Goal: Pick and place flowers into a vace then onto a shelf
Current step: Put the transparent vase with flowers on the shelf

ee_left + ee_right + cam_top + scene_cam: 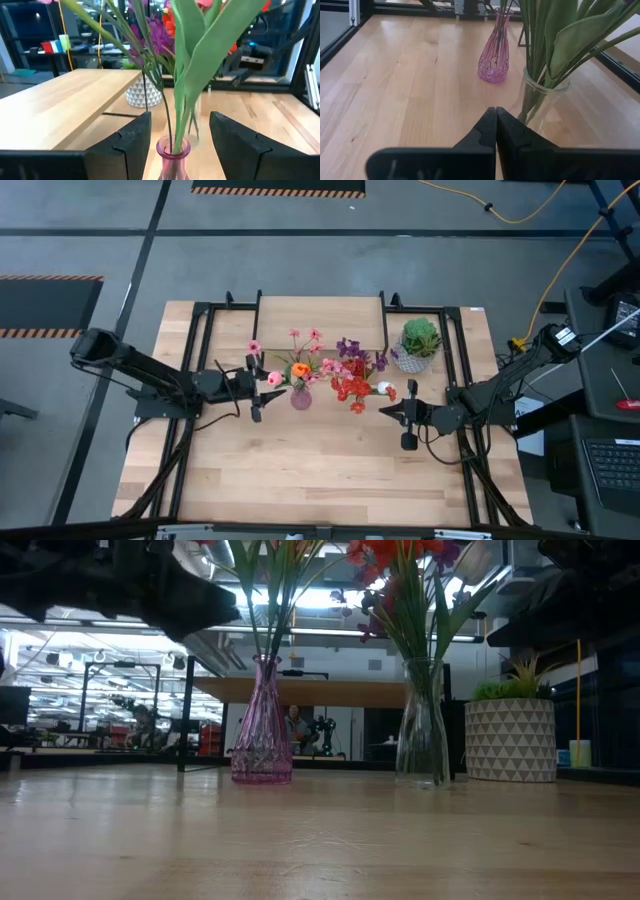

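Note:
A pink glass vase (300, 396) stands on the table and holds pink and orange flowers (288, 370) on long green stems (186, 75). To its right, a clear glass vase (357, 402) holds red, purple and white flowers (352, 375). My left gripper (180, 121) is open at the pink vase's left, level, one finger on each side of the flower stems above the vase's mouth. My right gripper (496, 125) is shut and empty, just right of the clear vase (542, 100). The shelf (320, 318) stands at the far edge.
A spiky green plant in a white patterned pot (420, 346) stands at the shelf's right end. Black frame rails (196, 360) run along the table's left and right sides. Bare tabletop (320, 470) lies toward the near edge.

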